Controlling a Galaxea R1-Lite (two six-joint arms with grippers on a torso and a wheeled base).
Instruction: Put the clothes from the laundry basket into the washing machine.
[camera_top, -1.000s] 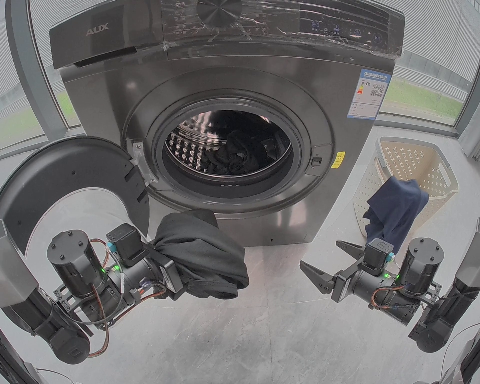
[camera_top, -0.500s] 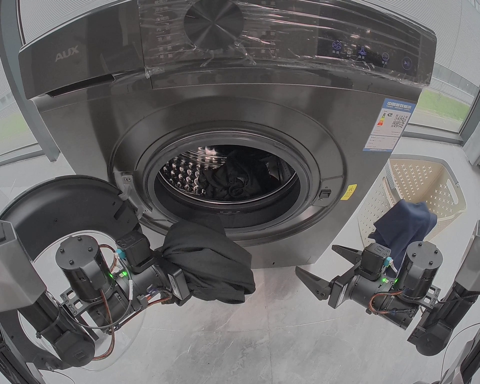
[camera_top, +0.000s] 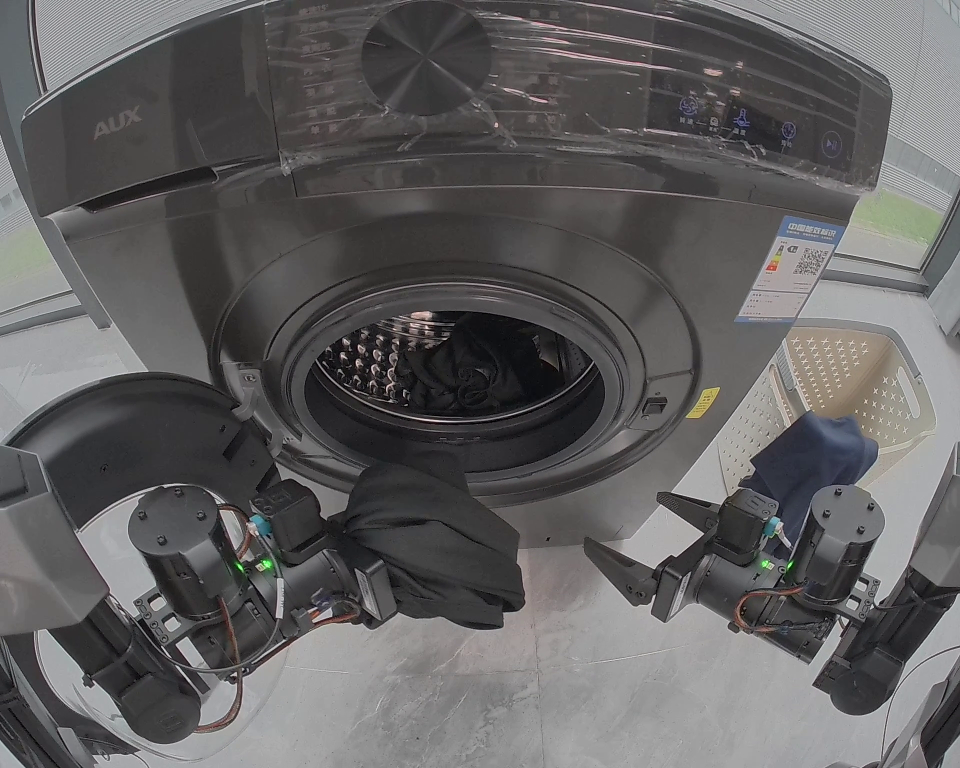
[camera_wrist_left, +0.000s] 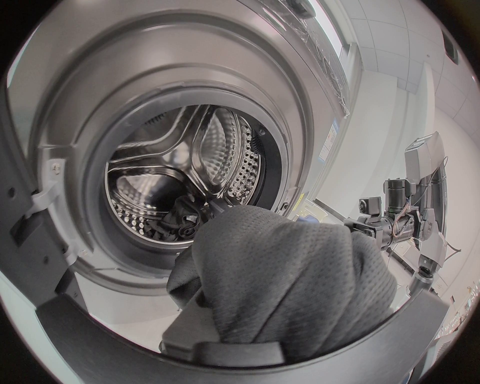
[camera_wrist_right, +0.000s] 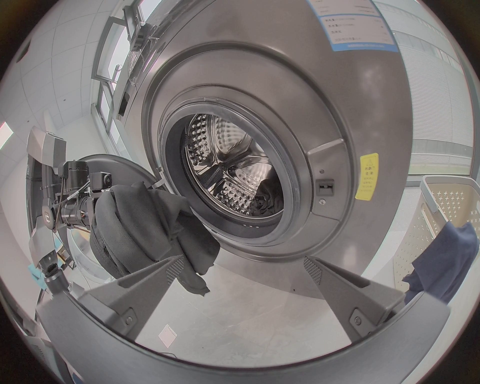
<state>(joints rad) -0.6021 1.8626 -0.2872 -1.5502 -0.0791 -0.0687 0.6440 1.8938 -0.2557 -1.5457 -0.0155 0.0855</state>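
Observation:
My left gripper (camera_top: 385, 585) is shut on a bunched black garment (camera_top: 440, 545), held low in front of the washing machine (camera_top: 480, 250), just below its open port. The cloth (camera_wrist_left: 280, 280) drapes over the fingers and hides them. Dark clothes (camera_top: 475, 365) lie inside the drum (camera_wrist_left: 165, 170). My right gripper (camera_top: 640, 545) hangs open and empty to the right of the port, its fingers (camera_wrist_right: 150, 285) spread wide. Behind it stands the beige laundry basket (camera_top: 870, 375) with a navy garment (camera_top: 810, 460) hanging over its rim.
The round machine door (camera_top: 130, 440) is swung open on the left, right behind my left arm. Grey floor tiles (camera_top: 560, 680) lie between the two arms. Windows run behind the machine on both sides.
The head view has moved closer to the machine. My left gripper has carried the black garment a little right and toward the port. The right gripper stays open but has moved a little.

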